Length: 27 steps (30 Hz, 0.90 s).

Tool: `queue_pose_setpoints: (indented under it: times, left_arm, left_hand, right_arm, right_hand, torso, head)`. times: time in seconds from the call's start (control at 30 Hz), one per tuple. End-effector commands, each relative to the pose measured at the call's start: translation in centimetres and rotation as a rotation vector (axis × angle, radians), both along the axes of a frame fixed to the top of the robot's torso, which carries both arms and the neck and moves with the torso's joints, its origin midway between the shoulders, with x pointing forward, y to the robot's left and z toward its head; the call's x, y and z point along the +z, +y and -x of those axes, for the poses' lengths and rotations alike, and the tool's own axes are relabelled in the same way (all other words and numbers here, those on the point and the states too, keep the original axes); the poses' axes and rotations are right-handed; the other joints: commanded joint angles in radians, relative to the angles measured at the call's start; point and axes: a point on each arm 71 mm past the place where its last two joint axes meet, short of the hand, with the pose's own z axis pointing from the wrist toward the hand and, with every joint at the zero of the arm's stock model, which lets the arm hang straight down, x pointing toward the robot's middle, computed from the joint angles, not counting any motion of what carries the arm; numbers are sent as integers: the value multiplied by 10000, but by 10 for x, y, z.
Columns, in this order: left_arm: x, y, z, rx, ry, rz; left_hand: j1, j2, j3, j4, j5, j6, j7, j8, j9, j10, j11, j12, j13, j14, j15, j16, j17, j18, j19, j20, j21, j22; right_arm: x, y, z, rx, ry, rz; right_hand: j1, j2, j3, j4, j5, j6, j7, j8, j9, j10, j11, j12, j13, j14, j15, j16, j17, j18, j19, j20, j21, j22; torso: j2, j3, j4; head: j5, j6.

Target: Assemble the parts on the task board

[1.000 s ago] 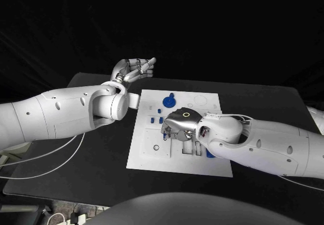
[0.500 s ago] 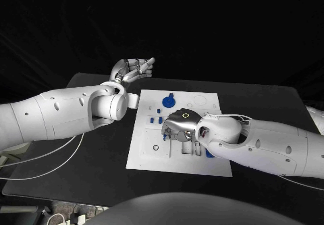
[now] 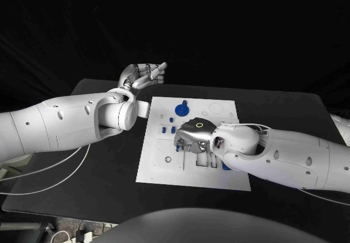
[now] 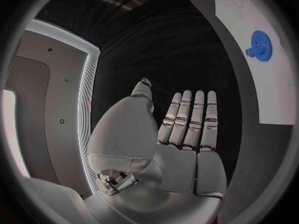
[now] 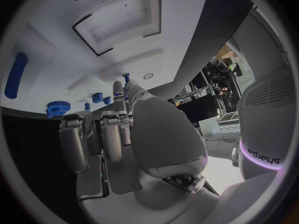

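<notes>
The white task board (image 3: pixel 164 169) lies in the middle of the black table. My right hand (image 3: pixel 193 135) hovers low over its centre, fingers pointing down. In the right wrist view a small blue peg (image 5: pixel 126 77) sticks out between the thumb and a fingertip of my right hand (image 5: pixel 124 124), just above the board (image 5: pixel 56 50). A blue gear (image 3: pixel 182 108) (image 5: pixel 59 107) (image 4: pixel 260 44) sits at the board's far end, with small blue pegs (image 3: pixel 169 130) (image 5: pixel 101 98) beside it. My left hand (image 3: pixel 146 75) (image 4: pixel 181 129) is raised beyond the table's far left corner, fingers straight, holding nothing.
A long blue part (image 5: pixel 15 74) lies on the board, and another blue piece (image 3: pixel 227 167) shows under my right forearm. Empty rectangular recesses (image 5: pixel 121 20) are cut into the board. White cables (image 3: pixel 51 172) trail over the table's left edge.
My right hand has crept very slightly toward the board's left side. My left hand has stayed where it was.
</notes>
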Motion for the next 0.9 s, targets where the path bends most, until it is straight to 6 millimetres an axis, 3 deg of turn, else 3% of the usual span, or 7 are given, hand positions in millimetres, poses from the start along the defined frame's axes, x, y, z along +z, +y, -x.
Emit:
queue_pose_setpoints:
  times: [0.03,0.6,0.7,0.8,0.9]
  left_arm:
    - [2,-2,1,-169,-140,68]
    - [2,-3,0,-184,-143,74]
    - [2,-3,0,-179,-145,72]
    - [2,-2,0,-176,-148,71]
    - [2,-3,0,-181,-147,72]
  left_hand:
    - [-19,116,26,1,31,-45,29,34,-10,-59,-5,45,-11,-50,-5,33,-11,75,62,6,-67,-10]
    - [-16,141,17,1,33,-66,34,39,-13,-76,-1,60,-10,-65,-1,54,-52,73,57,7,-71,-49]
    - [-16,141,17,1,33,-66,34,39,-13,-76,-1,60,-10,-65,-1,54,-52,73,57,7,-71,-49]
    - [-16,141,17,1,33,-66,34,39,-13,-76,-1,60,-10,-65,-1,54,-52,73,57,7,-71,-49]
    - [-16,141,17,1,33,-66,34,39,-13,-76,-1,60,-10,-65,-1,54,-52,73,57,7,-71,-49]
  right_arm:
    - [-2,1,1,149,-38,140]
    - [-4,1,2,150,93,317]
    - [-5,1,2,141,97,319]
    - [-5,1,2,118,85,304]
    - [-4,1,2,8,25,233]
  right_hand:
    - [2,-56,63,7,35,28,-23,5,2,-72,23,-38,-13,1042,78,41,2633,-68,1047,48,45,2628]
    - [-23,-87,63,13,34,-17,-26,-37,-10,-135,22,-43,-13,1042,70,41,2633,-68,1047,52,45,2628]
    - [-69,-219,24,11,27,-164,-55,-143,-49,-285,23,-52,-16,1042,56,41,2633,-68,1047,51,45,2628]
    - [-285,-501,-138,104,15,-671,-220,-332,-173,-548,156,-49,-14,1042,159,41,2633,-68,1047,101,45,2628]
    - [-664,-857,-447,212,8,-1485,-64,-332,-305,-974,358,-44,-6,1042,368,41,2633,-68,1047,257,45,2628]
  torso:
    - [-8,-4,1]
    - [-15,1,14]
    - [-18,-2,16]
    - [-11,-4,9]
    - [-4,-1,4]
  head:
    - [-8,1]
    - [-57,1]
    - [-59,1]
    - [-48,1]
    - [-54,1]
